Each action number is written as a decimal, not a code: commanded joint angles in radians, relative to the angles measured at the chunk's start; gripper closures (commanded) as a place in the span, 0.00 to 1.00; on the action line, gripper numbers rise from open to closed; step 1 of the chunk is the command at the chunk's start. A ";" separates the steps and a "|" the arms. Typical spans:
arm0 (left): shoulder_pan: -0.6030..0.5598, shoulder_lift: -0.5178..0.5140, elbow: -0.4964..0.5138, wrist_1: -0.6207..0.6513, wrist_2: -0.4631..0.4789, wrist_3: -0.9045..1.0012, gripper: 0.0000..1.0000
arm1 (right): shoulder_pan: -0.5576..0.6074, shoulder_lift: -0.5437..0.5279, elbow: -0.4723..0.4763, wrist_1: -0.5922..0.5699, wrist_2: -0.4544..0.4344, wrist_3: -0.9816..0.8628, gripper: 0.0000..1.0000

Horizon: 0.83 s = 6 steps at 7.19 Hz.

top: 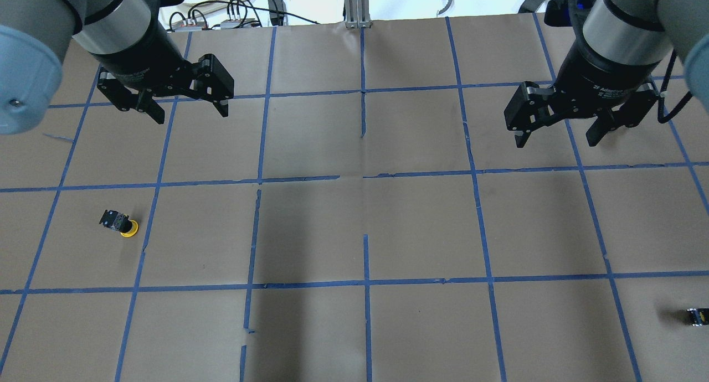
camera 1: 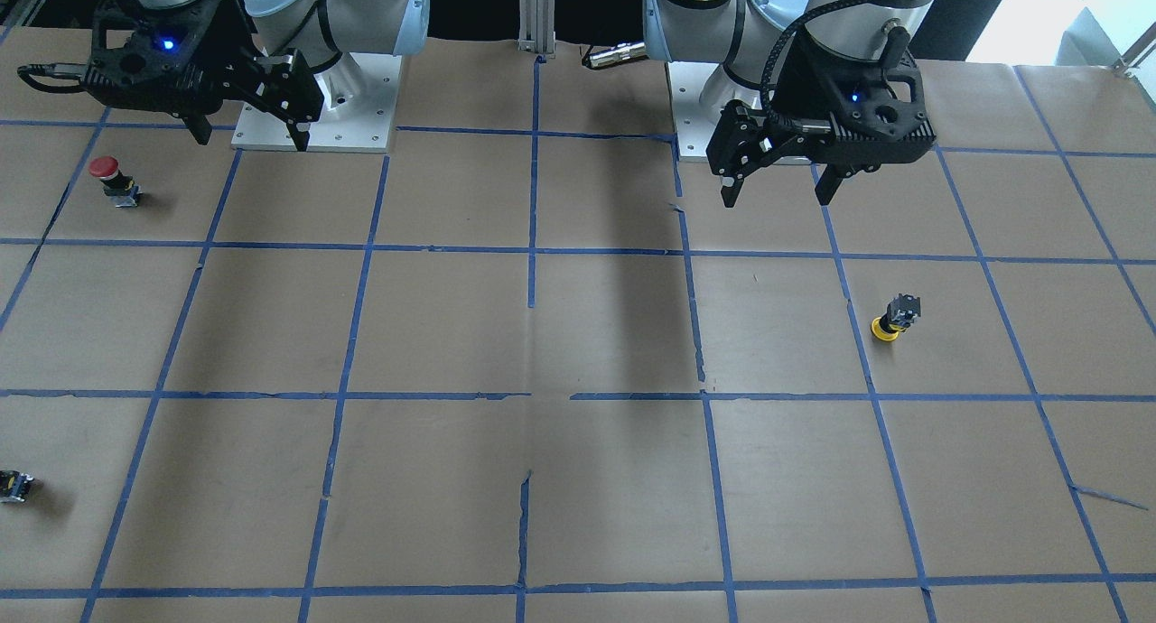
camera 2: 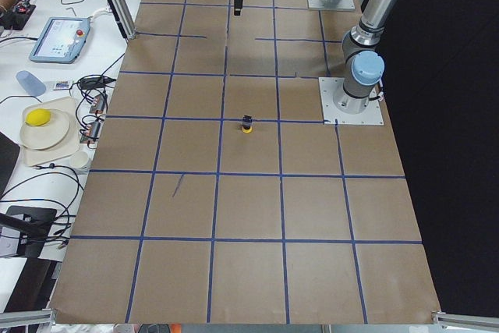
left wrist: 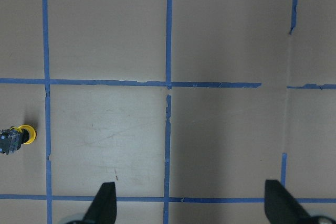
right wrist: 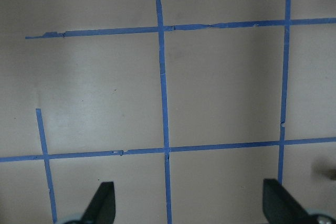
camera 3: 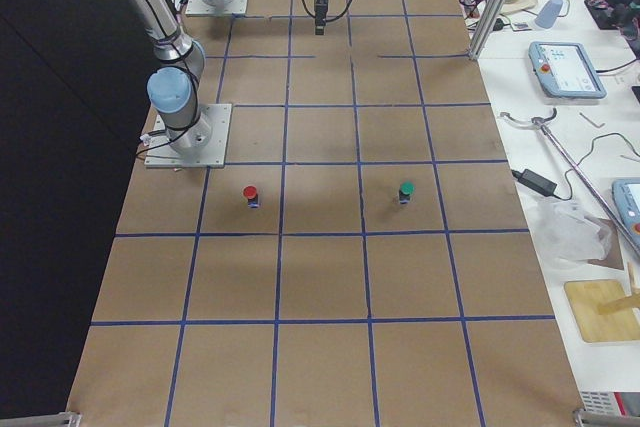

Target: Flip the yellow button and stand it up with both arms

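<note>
the small push-button switch with the round yellow cap and black-and-grey blocky body (camera 1: pixel 894 318) sits on the brown paper-covered tabletop with blue tape grid lines (camera 1: pixel 452 334). it is out from the silver square base plate of the left arm (camera 1: pixel 691 146), toward the operators' side and a little toward the robot's left end, just beside a tape line. from the left side view i judge it to be upside down, with the yellow cap on the paper, the blocky body on top and the long axis roughly upright. the slant in the overhead view looks to me like camera angle, not a real lean.

the black two-finger left end effector with the blue light (camera 1: pixel 777 190) hangs clear of the tabletop, close to that plate, empty and with its fingers spread wide. from it the yellow button lies outward from the plate and off toward the robot's left. in the left wrist view the yellow button shows only at the frame's left edge, well apart from the fingertips (left wrist: pixel 105 203).

the matching black right end effector (camera 1: pixel 251 140) is on the far side of the plate from the yellow button, also spread wide and empty, and much farther off. so i'd reach first with the left arm. a red-capped push button (camera 1: pixel 107 179) stands still farther that way, and it is not my target.
</note>
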 commanded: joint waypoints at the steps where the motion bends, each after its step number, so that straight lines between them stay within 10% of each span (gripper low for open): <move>1: 0.000 0.005 -0.003 -0.001 0.005 -0.004 0.00 | 0.000 0.000 0.000 0.000 0.002 -0.004 0.00; 6: 0.290 0.010 -0.240 0.130 0.022 0.206 0.00 | 0.002 -0.001 0.000 0.000 0.000 0.000 0.00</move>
